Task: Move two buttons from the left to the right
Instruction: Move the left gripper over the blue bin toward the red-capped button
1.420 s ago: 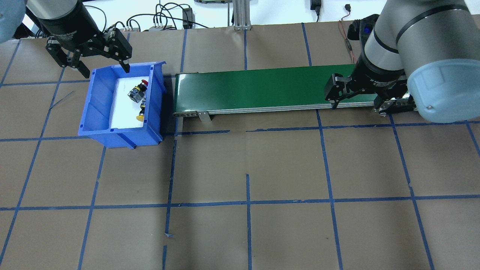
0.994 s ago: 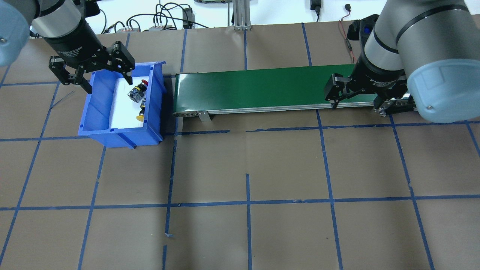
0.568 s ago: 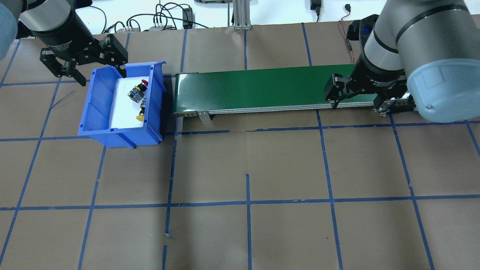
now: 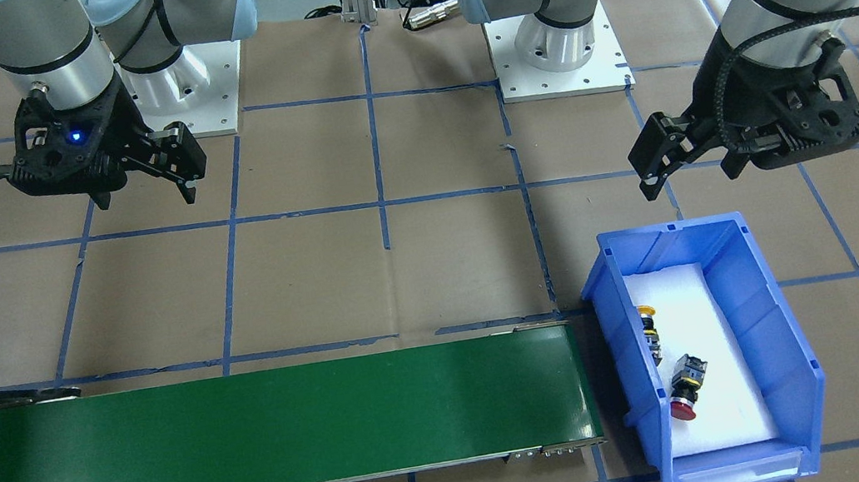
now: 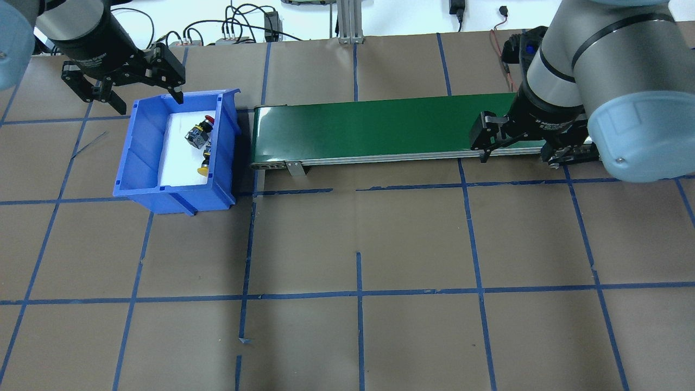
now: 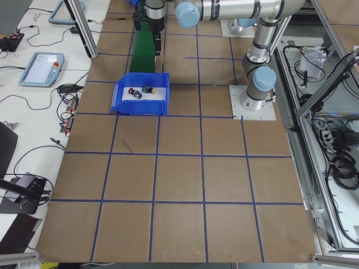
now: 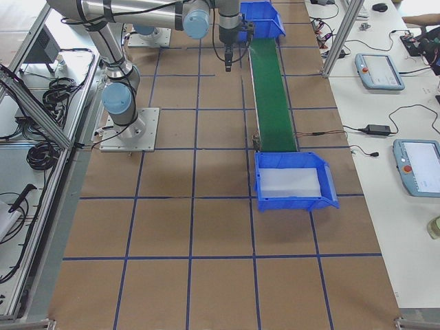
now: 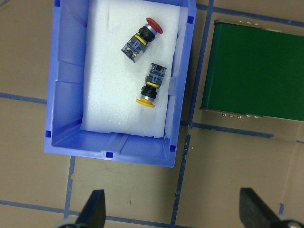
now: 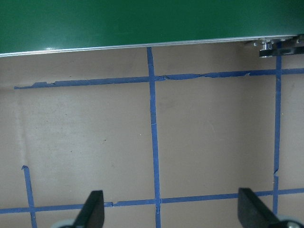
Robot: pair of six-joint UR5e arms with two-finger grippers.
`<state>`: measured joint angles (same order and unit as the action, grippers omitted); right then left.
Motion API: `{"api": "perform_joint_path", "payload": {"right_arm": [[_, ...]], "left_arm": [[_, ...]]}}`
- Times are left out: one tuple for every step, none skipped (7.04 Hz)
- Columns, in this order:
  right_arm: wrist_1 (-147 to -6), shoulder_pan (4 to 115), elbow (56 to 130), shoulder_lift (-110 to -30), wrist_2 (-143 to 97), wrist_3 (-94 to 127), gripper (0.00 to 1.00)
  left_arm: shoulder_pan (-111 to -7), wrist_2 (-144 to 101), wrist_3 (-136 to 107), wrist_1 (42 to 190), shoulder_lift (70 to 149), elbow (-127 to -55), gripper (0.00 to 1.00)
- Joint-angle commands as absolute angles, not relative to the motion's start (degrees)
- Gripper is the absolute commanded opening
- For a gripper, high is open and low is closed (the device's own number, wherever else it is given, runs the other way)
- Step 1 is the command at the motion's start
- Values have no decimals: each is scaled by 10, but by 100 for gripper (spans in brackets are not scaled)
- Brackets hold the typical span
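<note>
Lying in blue bin (image 8: 66, 71): both buttons (image 8: 140, 40)

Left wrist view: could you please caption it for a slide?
Red button and yellow button lie on foam in a blue bin beside the conveyor.

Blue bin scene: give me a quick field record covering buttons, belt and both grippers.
red button: lying on its side on white foam in blue bin
yellow button: on its side, same bin, not touching the red
conveyor belt: green, next to the bin
left gripper: open, empty, raised
right gripper: open, empty, beside belt's other end
progress: neither button picked yet
</note>
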<state>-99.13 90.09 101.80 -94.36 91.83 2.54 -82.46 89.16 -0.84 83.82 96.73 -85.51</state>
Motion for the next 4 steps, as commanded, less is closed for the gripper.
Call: {"api": "perform_joint_path", "payload": {"right_arm": [[-991,901,1021,-949,919,25,100],[-991,901,1022,-952,919,25,100],[-991,902,1023,-953,919,25,100],[-991,902,1023,-952,919,24,100]], "left_arm": [[-823,891,-2,795,1026,-842,100],[-823,889,-1,793,1053,-828,100],[-823,889,-1,790,1083,-816,100],[-815,889,17,785,1102,-800,100]]}}
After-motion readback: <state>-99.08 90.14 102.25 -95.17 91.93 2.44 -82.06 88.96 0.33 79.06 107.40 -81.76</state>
